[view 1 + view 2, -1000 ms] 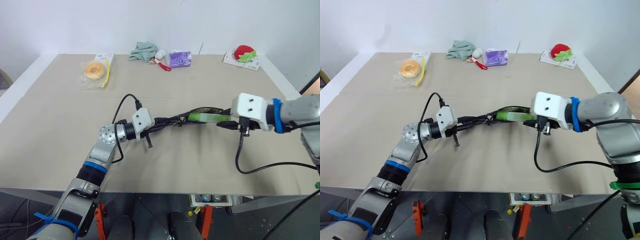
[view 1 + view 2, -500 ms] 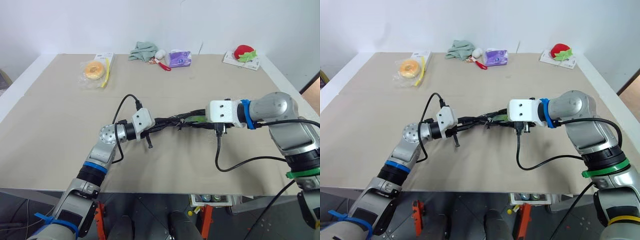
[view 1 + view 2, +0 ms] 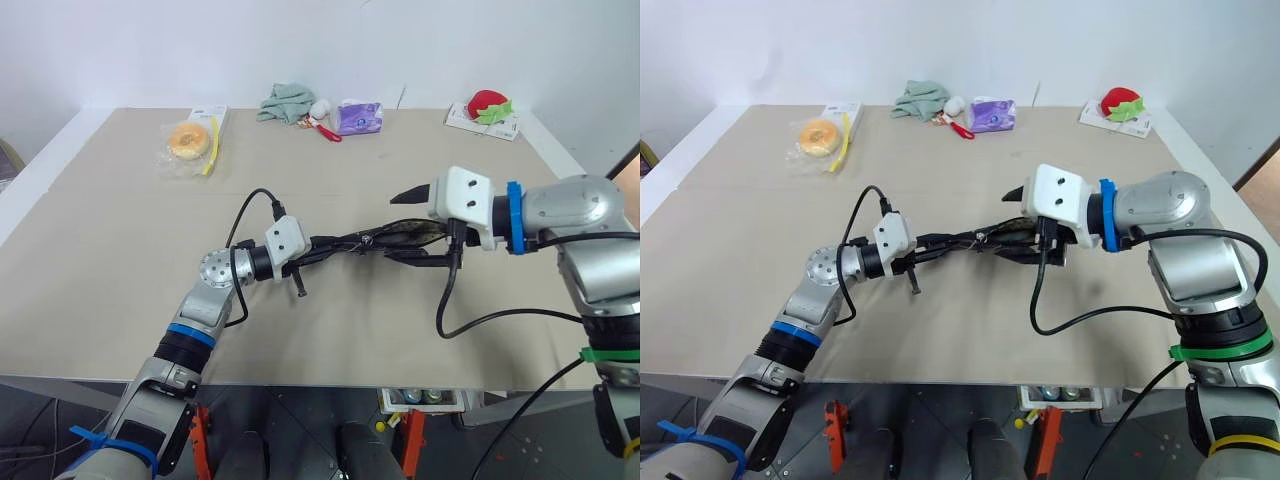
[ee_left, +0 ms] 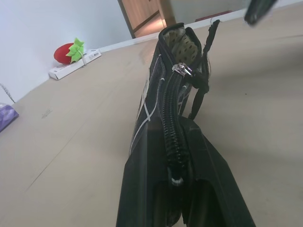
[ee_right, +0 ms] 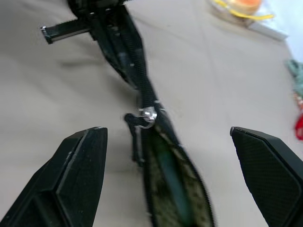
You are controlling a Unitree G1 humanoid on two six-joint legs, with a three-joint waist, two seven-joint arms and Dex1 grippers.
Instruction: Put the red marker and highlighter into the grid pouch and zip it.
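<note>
Item 1, the grid pouch: you will find it held above the middle of the desk, edge-up, its zipped end gripped by the left end effector and its other end reaching toward the right end effector. From the left wrist view the zipper runs closed from the fingers up to the silver slider, and beyond the slider the mouth stands open, showing a dotted lining.

Item 2, the highlighter: a green shape lies inside the open mouth of the pouch, seen from the right wrist view.

Item 3, left end effector: clamped on the pouch's closed end, pointing level toward your right.

Item 4, right end effector: fingers spread wide apart, one to either side of the pouch's open end, touching nothing that you can see.

Item 5, far edge of the desk, well apart from the pouch: a bagged doughnut, a green cloth, a purple packet, and a strawberry toy on a white box.

Red marker: cannot be made out.
</note>
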